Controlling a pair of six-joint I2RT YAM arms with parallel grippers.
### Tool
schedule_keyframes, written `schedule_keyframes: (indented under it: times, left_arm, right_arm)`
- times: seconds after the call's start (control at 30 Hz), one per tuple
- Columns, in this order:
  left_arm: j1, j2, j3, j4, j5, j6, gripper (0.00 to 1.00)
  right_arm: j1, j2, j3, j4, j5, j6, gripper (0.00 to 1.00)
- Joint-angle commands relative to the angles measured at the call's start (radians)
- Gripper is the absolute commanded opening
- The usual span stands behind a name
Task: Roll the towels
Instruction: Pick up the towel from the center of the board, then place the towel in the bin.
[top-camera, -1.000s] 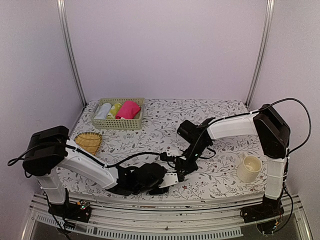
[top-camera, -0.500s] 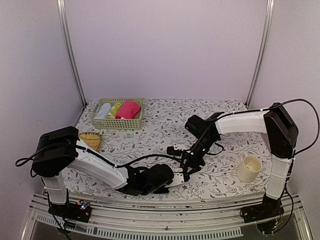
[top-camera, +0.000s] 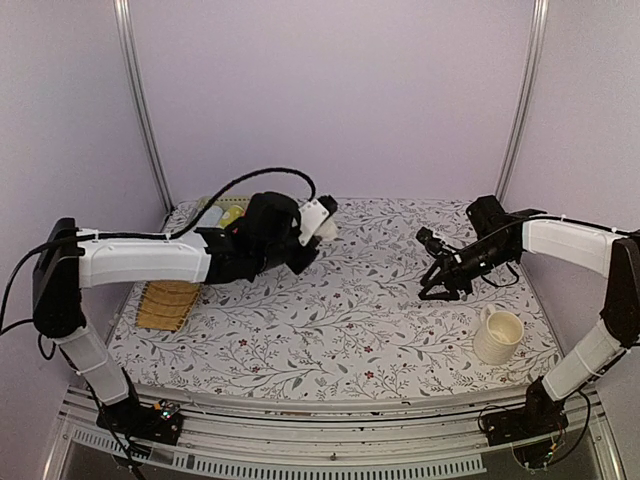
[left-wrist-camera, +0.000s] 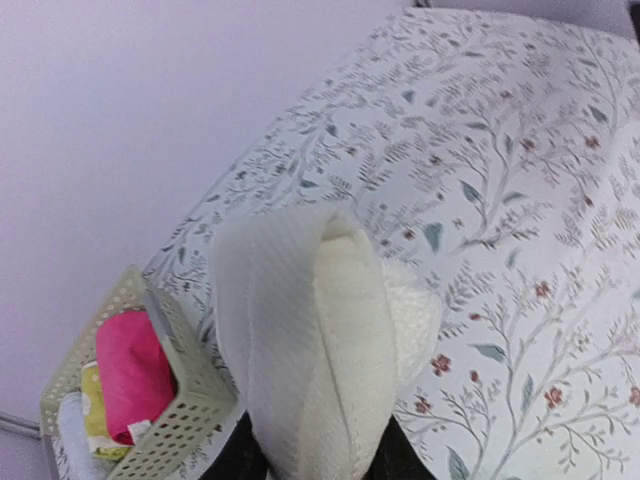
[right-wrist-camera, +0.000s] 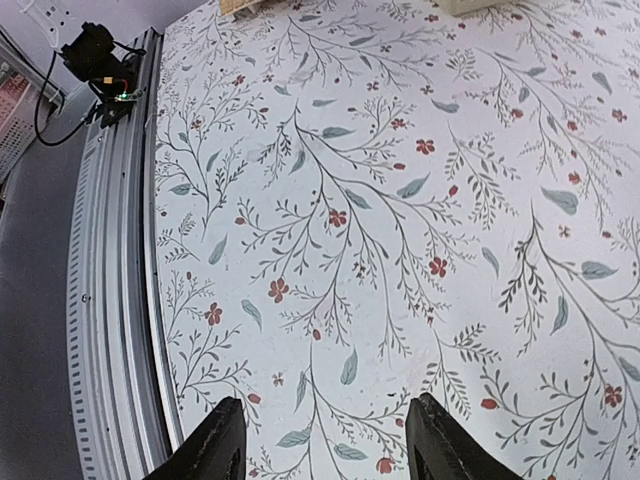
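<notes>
My left gripper (top-camera: 312, 232) is shut on the rolled cream-white towel (top-camera: 324, 221), holding it in the air above the back of the table, just right of the basket (top-camera: 212, 207). In the left wrist view the towel roll (left-wrist-camera: 320, 340) stands up between the dark jaws and hides most of them. The pink towel (left-wrist-camera: 130, 375) lies rolled inside the basket (left-wrist-camera: 185, 420); in the top view my left arm hides it. My right gripper (top-camera: 432, 288) hovers over the right middle of the table, open, with only bare tablecloth between its fingers (right-wrist-camera: 222, 445).
The basket also holds a yellow-green roll (left-wrist-camera: 90, 412) and a white one (left-wrist-camera: 68, 425). A woven straw mat (top-camera: 168, 304) lies at the left. A cream mug (top-camera: 497, 336) stands at the front right. The metal table rail (right-wrist-camera: 110, 300) runs along the front edge.
My left arm has lifted the cream-white towel from the front edge and swung it back toward the basket. My right gripper has opened partway and drawn away to the right.
</notes>
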Motion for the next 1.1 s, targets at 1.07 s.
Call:
schedule_keyframes:
  times: [1.07]
  left_arm:
    - [0.571,0.759,0.907,-0.468,0.332,-0.424,0.13]
  right_arm:
    - [-0.019,0.012,-0.055,0.089,0.001,0.047,0.57]
